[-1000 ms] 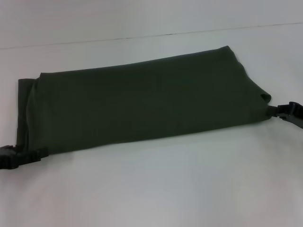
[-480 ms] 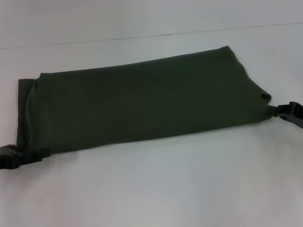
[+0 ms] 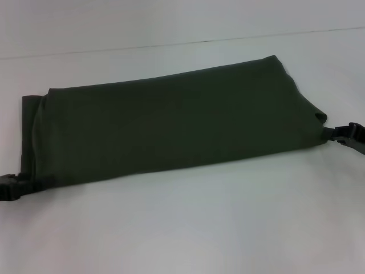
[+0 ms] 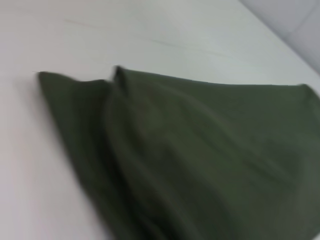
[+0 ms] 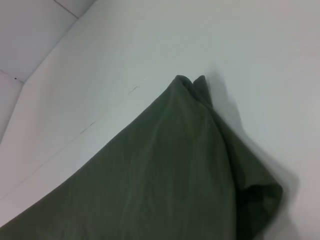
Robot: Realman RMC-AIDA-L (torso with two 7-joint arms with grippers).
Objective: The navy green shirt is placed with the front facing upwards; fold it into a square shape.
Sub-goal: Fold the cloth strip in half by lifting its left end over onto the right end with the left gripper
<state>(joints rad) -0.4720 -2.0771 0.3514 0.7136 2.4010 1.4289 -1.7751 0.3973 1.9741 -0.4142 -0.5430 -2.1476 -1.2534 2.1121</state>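
Left tool point(image 3: 35, 184) now tucked further under shirt point(image 3: 171, 125) corner, grip state unclear.

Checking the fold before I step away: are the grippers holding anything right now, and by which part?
Both meet the navy green shirt: left gripper at its near-left corner, right gripper at its near-right corner. Whether either one actually pinches the cloth cannot be told.
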